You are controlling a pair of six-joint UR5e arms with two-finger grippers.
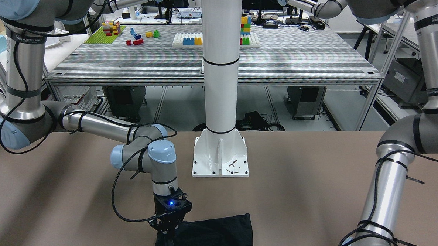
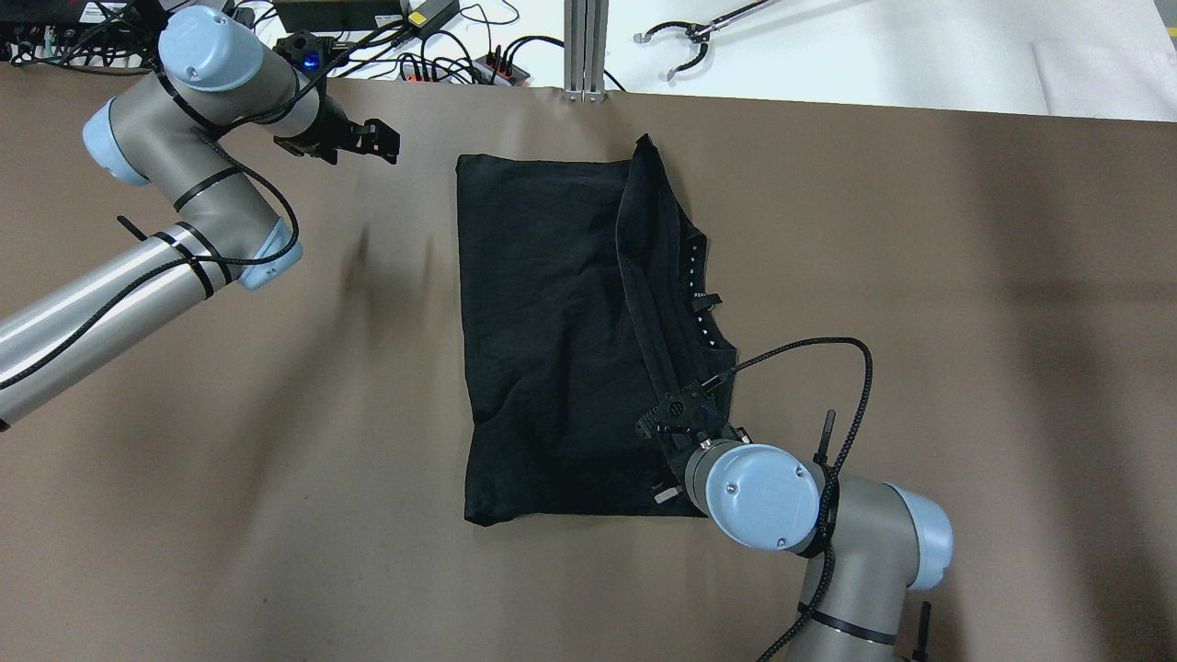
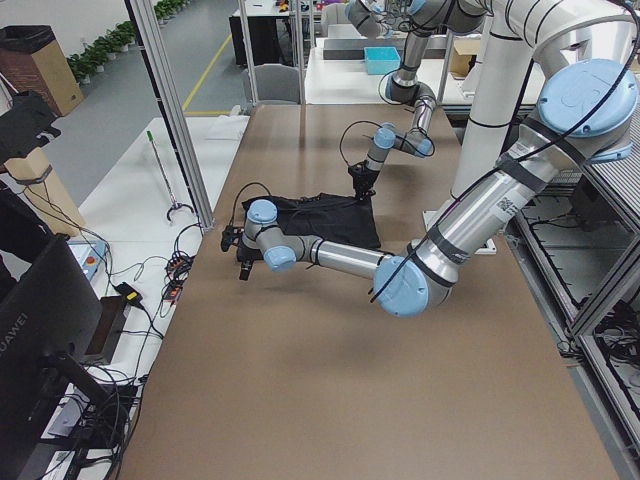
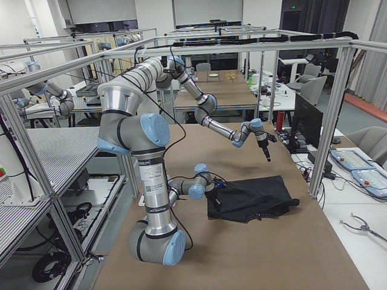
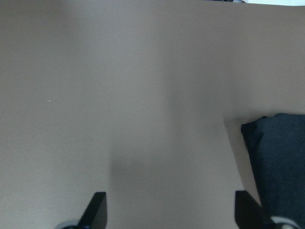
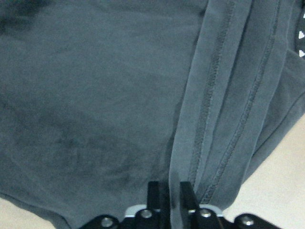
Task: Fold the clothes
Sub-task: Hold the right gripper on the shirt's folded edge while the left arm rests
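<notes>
**Hem band pinched on limp black fabric**

The clothes (image 2: pixel 542 322) are spread at the middle of the surface (image 2: pixel 919 276), with one short end near the edge farthest from the robot. The right pincer (image 6: pixel 170 188) is narrowed onto a stitched hem band standing up along the fabric's right side. The left pincer (image 5: pixel 171 210) is held wide and empty over bare surface beside the fabric's far left corner. The fabric is judged light, limp and easily creased or dragged, so hold is best taken at hems and corners. Ample bare room is seen toward both side edges. The white pillar base (image 1: pixel 220 156) is fixed at the robot-side edge.
</notes>
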